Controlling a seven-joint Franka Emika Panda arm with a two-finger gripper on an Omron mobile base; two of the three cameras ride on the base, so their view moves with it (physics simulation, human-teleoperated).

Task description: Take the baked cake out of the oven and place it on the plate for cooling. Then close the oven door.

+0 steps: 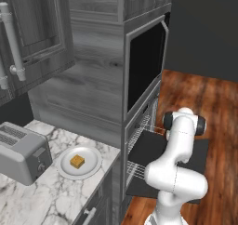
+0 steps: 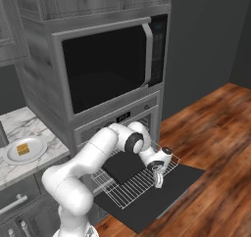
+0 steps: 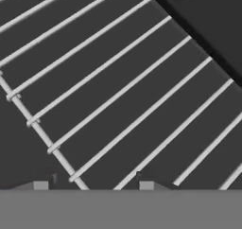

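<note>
The cake (image 1: 77, 162) sits on the plate (image 1: 92, 169), left on the counter. The gripper (image 2: 159, 180) points down at the pulled-out rack's (image 2: 135, 184) front bar; I cannot tell whether it grips. The door (image 2: 181, 184) lies open; closing it now could jam against the rack.

In the left base view the arm (image 1: 179, 163) covers much of the oven door (image 1: 204, 149) and rack, and the end effector sits behind it. The toaster (image 1: 21, 156) runs off the left edge. In the right base view the plate (image 2: 24, 150) is just inside the left edge, and the oven's display (image 2: 123, 116) is too small to read.
</note>
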